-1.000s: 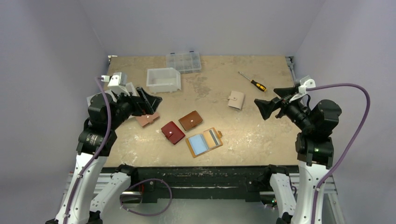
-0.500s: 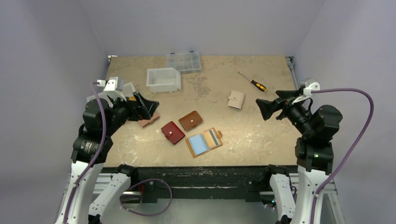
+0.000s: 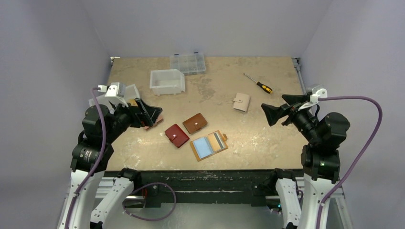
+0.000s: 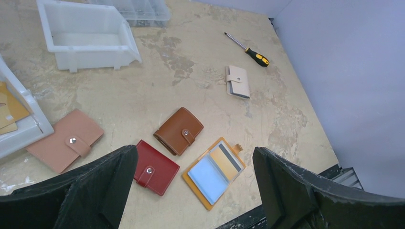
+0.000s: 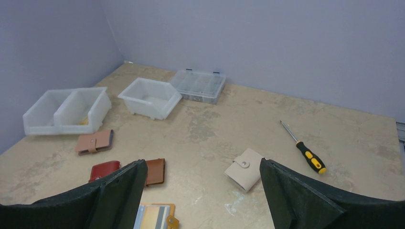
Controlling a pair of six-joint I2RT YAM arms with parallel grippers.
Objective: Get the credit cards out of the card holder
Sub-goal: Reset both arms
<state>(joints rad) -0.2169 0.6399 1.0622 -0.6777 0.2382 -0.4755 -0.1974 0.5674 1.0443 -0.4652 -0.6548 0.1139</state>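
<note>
Sandy surface (image 3: pixel 267 138) seen from above: the yellow card holder (image 3: pixel 208 145) lies open near the front edge, credit cards (image 3: pixel 204 148) tucked in its pockets, while the left hand (image 3: pixel 155 114) and right hand (image 3: pixel 273 102) hang spread and empty, well apart from it. From the left wrist it sits just beside a red wallet (image 4: pixel 154 167). From the right wrist only its top edge shows.

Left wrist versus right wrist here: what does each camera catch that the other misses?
Only the left wrist view shows the open card holder whole, a light blue card and a dark-striped card in its pockets; the right wrist view catches just its far end. Only the right wrist view shows the double white bin and the clear organizer case whole, plus the back wall. Both show the single white bin, the screwdriver, the cream wallet, the pink wallet, the brown wallet and the red wallet.
</note>
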